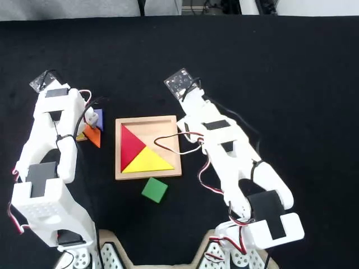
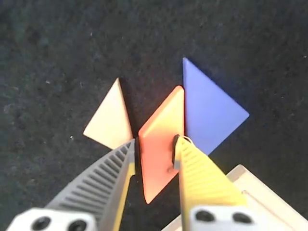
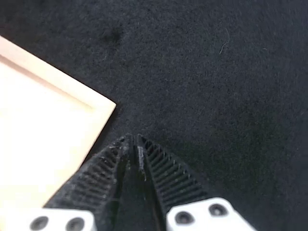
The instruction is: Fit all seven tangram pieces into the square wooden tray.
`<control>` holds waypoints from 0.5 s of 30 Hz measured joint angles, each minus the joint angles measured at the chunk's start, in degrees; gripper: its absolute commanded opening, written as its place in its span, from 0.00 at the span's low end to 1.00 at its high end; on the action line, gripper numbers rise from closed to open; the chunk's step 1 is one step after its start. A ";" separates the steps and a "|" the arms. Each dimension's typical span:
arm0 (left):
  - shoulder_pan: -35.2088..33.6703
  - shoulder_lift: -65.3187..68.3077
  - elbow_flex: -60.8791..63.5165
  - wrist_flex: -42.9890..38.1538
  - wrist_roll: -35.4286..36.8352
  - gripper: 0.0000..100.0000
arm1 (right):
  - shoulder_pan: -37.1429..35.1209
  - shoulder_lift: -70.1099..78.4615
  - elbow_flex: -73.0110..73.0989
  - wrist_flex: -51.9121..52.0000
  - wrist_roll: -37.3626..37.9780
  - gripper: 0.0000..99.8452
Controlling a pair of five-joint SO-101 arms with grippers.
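The square wooden tray (image 1: 175,147) holds a red triangle (image 1: 130,147) and a yellow triangle (image 1: 148,161). Left of it lie an orange parallelogram (image 2: 161,130), a blue triangle (image 2: 209,113) and a cream triangle (image 2: 110,120), close together. My left gripper (image 2: 154,144) is part open around the orange parallelogram, one finger beside each long edge. A green square (image 1: 154,189) lies in front of the tray. My right gripper (image 3: 133,140) is shut on nothing, just outside the tray's far right corner (image 3: 103,103).
Everything sits on a black cloth (image 1: 280,84) with free room at the back and right. The tray's corner (image 2: 250,185) is close beside my left gripper. Both arm bases stand at the table's front edge.
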 measured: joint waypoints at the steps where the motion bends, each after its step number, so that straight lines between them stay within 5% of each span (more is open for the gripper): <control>1: 0.00 0.00 0.00 -0.35 -0.09 0.15 | 0.00 0.00 0.00 0.00 0.09 0.01; 15: 0.53 0.79 1.41 -2.81 1.05 0.15 | 0.00 0.00 0.00 0.00 0.44 0.01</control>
